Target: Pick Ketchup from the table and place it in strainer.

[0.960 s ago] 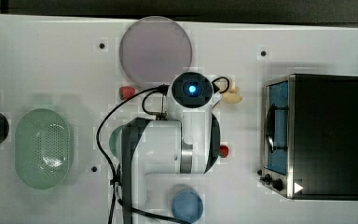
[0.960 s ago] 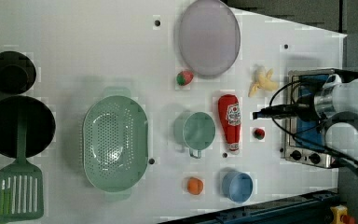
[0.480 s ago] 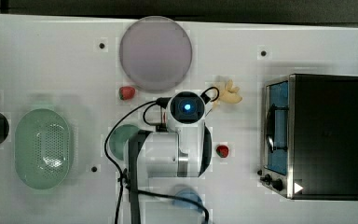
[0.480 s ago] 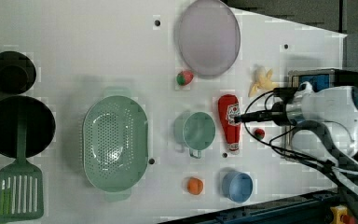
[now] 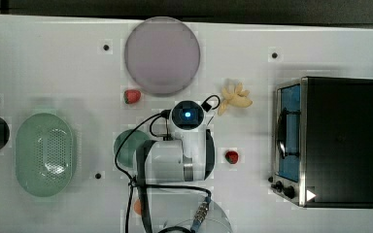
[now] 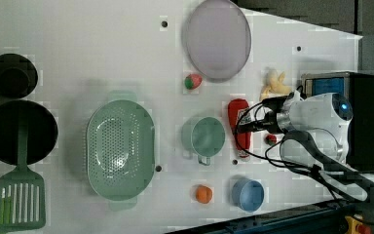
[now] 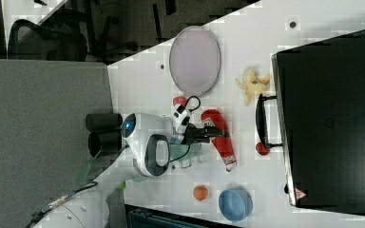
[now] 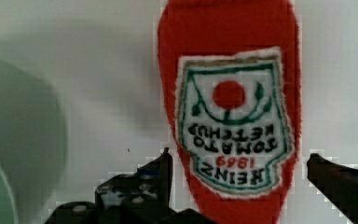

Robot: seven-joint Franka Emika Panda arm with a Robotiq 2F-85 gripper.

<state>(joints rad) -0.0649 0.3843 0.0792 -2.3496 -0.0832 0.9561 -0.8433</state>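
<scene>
The Ketchup [image 6: 238, 127] lay flat on the table [image 6: 102, 58] beside the green cup [image 6: 204, 137], ungrasped, with the gripper [image 8: 235, 186] spread wide and straddling its label, so pickup, carry and placement into the empty strainer [image 6: 121, 148] all remained outstanding.

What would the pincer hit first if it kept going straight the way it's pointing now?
Most likely the small red ketchup bottle with the white label: the open pincer points down with its jaws either side of it. How far above it is unclear.
</scene>
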